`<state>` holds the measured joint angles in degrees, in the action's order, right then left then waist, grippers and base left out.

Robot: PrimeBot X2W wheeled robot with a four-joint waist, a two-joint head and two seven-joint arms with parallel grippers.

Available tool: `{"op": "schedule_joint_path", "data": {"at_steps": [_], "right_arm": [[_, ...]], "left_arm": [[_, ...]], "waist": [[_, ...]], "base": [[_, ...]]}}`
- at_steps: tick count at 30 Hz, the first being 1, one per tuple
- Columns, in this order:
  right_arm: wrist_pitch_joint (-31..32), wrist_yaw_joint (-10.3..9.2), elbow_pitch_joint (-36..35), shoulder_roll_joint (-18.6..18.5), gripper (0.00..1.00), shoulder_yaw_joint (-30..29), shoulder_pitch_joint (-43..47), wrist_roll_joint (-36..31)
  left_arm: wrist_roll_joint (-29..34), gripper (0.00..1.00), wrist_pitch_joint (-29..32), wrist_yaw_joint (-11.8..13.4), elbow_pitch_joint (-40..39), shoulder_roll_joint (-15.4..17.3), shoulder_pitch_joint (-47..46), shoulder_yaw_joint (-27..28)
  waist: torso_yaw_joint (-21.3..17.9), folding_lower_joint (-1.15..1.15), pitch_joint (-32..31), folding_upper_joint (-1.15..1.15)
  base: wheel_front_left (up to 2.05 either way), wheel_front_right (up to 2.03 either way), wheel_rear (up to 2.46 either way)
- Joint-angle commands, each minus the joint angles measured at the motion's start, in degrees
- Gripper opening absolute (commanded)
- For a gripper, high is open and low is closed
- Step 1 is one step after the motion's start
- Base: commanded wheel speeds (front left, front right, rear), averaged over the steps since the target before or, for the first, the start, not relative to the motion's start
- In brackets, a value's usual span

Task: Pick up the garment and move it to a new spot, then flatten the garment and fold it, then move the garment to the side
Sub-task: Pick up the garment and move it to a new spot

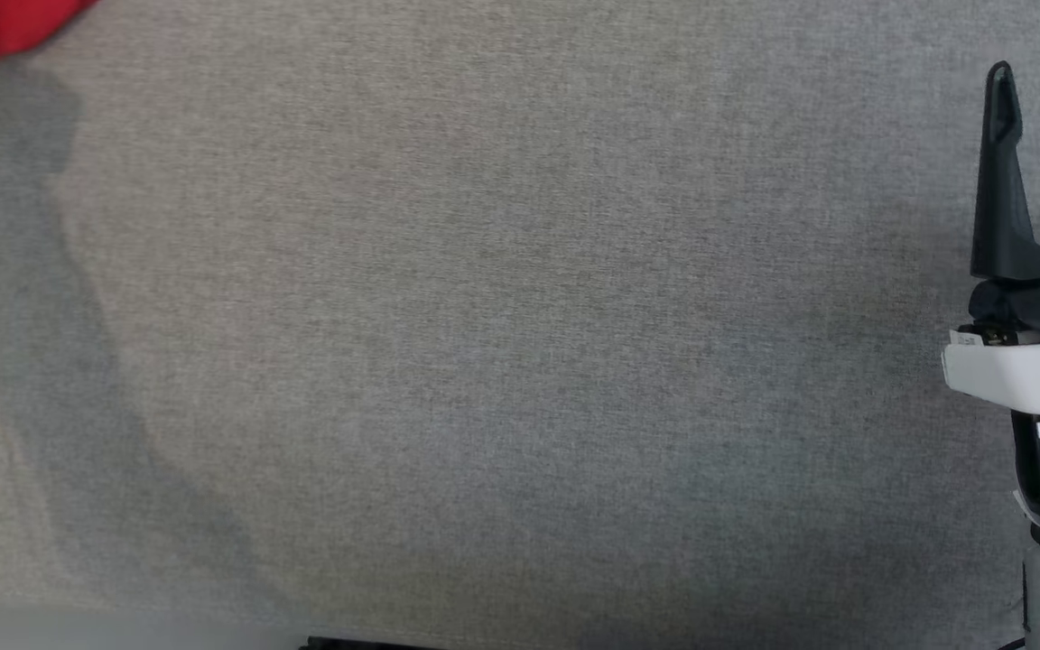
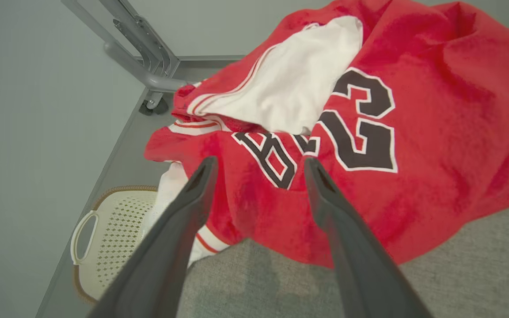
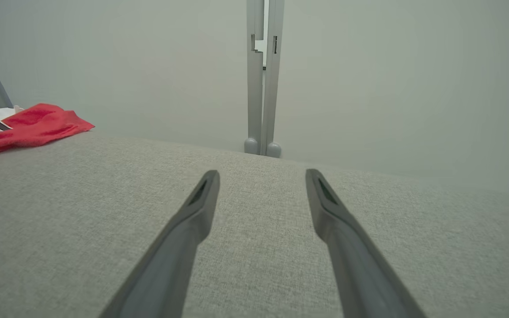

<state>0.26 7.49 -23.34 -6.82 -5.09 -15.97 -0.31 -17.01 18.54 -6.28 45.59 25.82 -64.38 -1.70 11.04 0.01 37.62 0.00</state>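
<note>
- While the crumpled red garment [image 2: 435, 145] lies at the tabletop's [image 2: 457, 274] far left corner, your left end effector [image 2: 259, 165] hovers near it. Its fingers are wide and empty, seemingly lined up to pinch the cloth.
- Your right end effector [image 3: 261, 176] hangs over the tabletop's right side, also wide and empty, leaving the bare middle free for flattening.
- A pale basket [image 2: 113, 229] sits below the tabletop's left edge.

Probably a test lab: bare grey walls [image 3: 391, 88], metal frame posts [image 3: 261, 88], cloth-covered worktable [image 1: 520, 361], laundry basket [image 2: 113, 229].
</note>
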Motion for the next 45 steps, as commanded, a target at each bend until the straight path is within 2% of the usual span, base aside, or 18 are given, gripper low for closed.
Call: {"op": "schedule_joint_path", "data": {"at_steps": [1, 6, 7, 8, 9, 10, 16, 23, 29, 33, 40, 45], "right_arm": [[0.0, 0.0, -0.7, 0.1, 1.0, -0.2, 0.2, -0.3], [-0.5, -0.01, -1.8, 1.0, 1.0, -0.6, 0.4, -0.1], [-0.6, 0.0, -1.9, 1.2, 1.0, -0.7, 0.2, -0.2], [-0.7, 0.0, -1.9, 1.3, 1.0, -0.8, 0.0, -0.2], [-0.8, -0.01, -1.8, 1.3, 1.0, -0.8, -0.1, -0.2], [-0.9, 0.0, -1.7, 1.4, 1.0, -0.8, -0.2, -0.2], [-2.1, -0.01, 0.0, 1.8, 1.0, -0.8, -0.5, 0.0], [-4.3, -0.01, 4.2, 2.9, 1.0, -0.1, 0.4, 0.9], [-6.4, -0.01, 8.3, 3.6, 1.0, -0.9, 2.4, 2.1], [-7.5, 0.0, 10.5, 3.8, 1.0, -2.3, 4.3, 2.7], [-8.3, 0.0, 12.5, 3.9, 1.0, -4.7, 8.6, 5.5], [-8.9, -0.01, 13.2, 3.9, 1.0, -5.1, 11.1, 7.3]], "left_arm": [[-0.3, 1.0, 0.5, 0.3, 0.7, 0.5, -1.3, 0.3], [-1.1, 1.0, 2.7, 0.8, 3.0, 1.1, -1.1, 0.4], [-1.6, 0.87, 3.6, 0.6, 3.7, 0.9, -1.0, 0.5], [-1.7, 0.66, 3.9, 0.6, 3.8, 0.7, -0.8, 0.3], [-1.8, 0.09, 3.9, 0.5, 3.9, 0.6, -0.6, 0.2], [-1.7, 0.0, 3.5, 0.4, 3.8, 0.6, -0.4, -0.1], [-2.2, 0.0, -0.3, -0.3, 1.9, 0.7, -0.3, -0.8], [-2.1, 0.0, -2.0, -0.8, 0.0, 2.0, -0.1, -3.0], [-3.3, 0.0, -2.6, -1.1, -4.5, 1.4, 0.6, -7.1], [-5.6, 0.0, -3.3, -1.2, -9.1, 0.3, 1.9, -12.1], [-9.1, 0.0, -3.5, -1.2, -18.0, -3.9, 6.1, -22.3], [-10.4, 0.0, -5.1, -1.2, -22.4, -10.0, 12.4, -28.7]], "waist": [[-6.0, -0.01, 6.1, 0.0], [-6.4, -0.01, 5.9, 0.0], [-6.5, -0.01, 5.7, 0.0], [-6.5, -0.01, 5.6, 0.0], [-6.5, -0.01, 5.4, 0.0], [-6.5, -0.01, 5.1, 0.0], [-6.6, -0.01, 2.0, 0.0], [-7.6, -0.01, -6.0, 0.0], [-9.0, -0.01, -14.5, 0.0], [-9.8, -0.01, -20.7, 0.0], [-11.1, -0.01, -28.2, 0.0], [-12.5, -0.01, -29.4, 0.0]], "base": [[0.0, 0.0, 0.0], [0.0, 0.0, 0.0], [0.0, 0.0, 0.0], [0.0, 0.0, 0.0], [0.0, 0.0, 0.0], [0.0, 0.0, 0.0], [0.0, 0.0, 0.0], [0.0, 0.0, 0.0], [0.0, 0.0, 0.0], [0.0, 0.0, 0.0], [0.0, 0.0, 0.0], [0.0, 0.0, 0.0]]}}
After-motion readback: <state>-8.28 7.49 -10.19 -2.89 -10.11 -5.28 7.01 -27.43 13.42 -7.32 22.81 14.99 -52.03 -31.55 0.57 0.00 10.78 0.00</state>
